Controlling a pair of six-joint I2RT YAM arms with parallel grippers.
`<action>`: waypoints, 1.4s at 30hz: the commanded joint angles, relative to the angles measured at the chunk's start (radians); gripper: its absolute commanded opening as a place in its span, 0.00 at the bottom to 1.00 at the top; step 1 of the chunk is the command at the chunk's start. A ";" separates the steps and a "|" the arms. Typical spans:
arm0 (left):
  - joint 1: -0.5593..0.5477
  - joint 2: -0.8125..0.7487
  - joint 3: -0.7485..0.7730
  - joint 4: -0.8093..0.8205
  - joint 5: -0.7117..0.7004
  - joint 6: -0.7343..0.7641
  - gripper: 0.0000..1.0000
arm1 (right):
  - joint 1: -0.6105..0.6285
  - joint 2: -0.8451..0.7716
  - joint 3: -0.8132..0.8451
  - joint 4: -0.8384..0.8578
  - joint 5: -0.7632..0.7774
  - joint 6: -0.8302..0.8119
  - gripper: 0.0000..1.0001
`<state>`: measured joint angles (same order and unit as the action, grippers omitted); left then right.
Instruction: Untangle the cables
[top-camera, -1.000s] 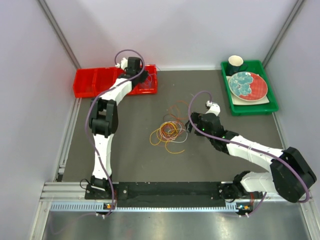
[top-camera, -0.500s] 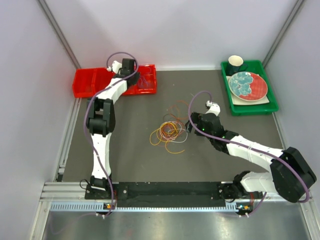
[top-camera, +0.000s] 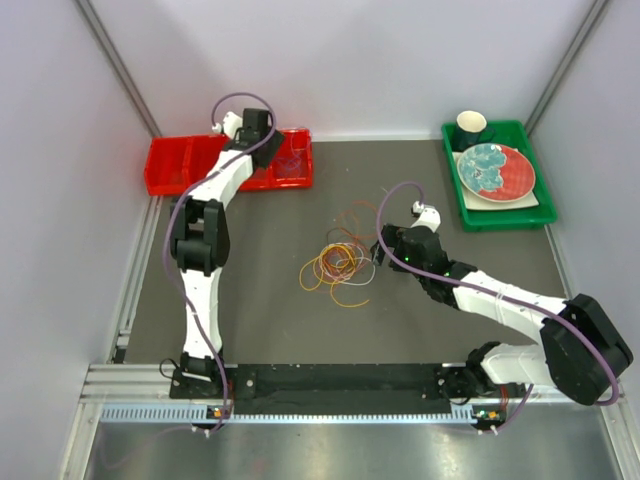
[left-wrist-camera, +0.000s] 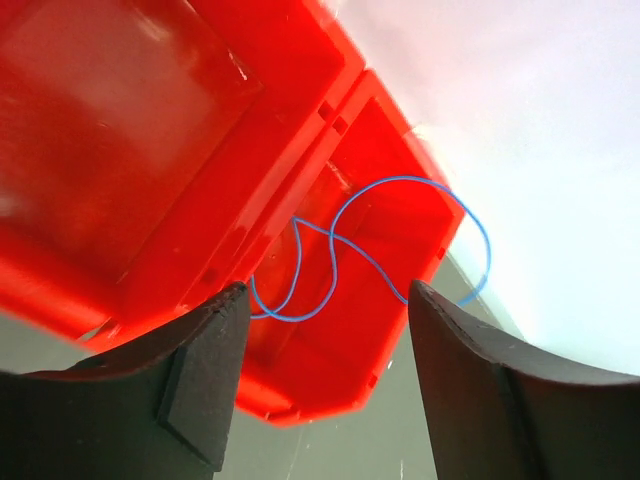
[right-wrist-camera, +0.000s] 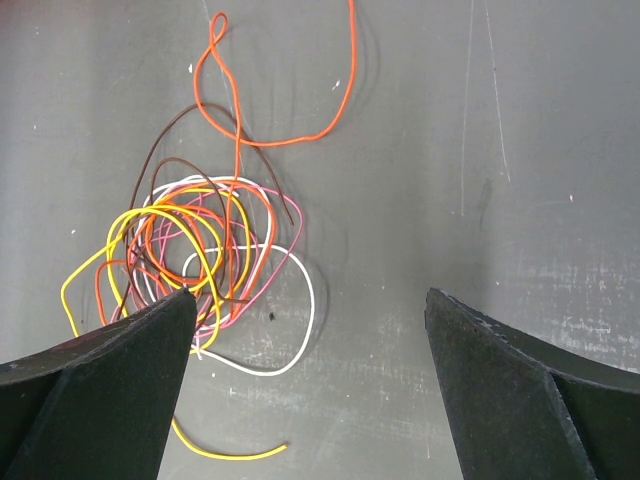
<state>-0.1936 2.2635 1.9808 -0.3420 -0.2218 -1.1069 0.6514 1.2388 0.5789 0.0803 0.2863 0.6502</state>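
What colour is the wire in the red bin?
Blue. The wire shows best in the left wrist view.

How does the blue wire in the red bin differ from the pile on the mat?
The blue wire is a single strand in the red bin's end compartment; the pile is several wires interlaced on the mat. The blue wire is one colour; the pile mixes orange, yellow, pink, white and brown. Both are thin and looped.

L arm, R arm: white links, black joints, lilac cables, black wedge fingers.
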 joint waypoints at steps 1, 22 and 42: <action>0.003 -0.163 0.040 -0.064 -0.080 0.038 0.69 | 0.002 0.008 0.061 0.013 0.013 -0.006 0.95; -0.085 -0.741 -0.557 -0.031 0.150 0.401 0.55 | 0.002 -0.038 0.029 0.022 0.011 0.003 0.95; -0.499 -1.019 -0.962 -0.177 0.001 0.495 0.45 | 0.002 -0.084 0.006 0.006 0.007 0.014 0.95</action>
<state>-0.6022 1.2846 1.0534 -0.5400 -0.2024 -0.5861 0.6514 1.2007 0.5961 0.0719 0.2844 0.6514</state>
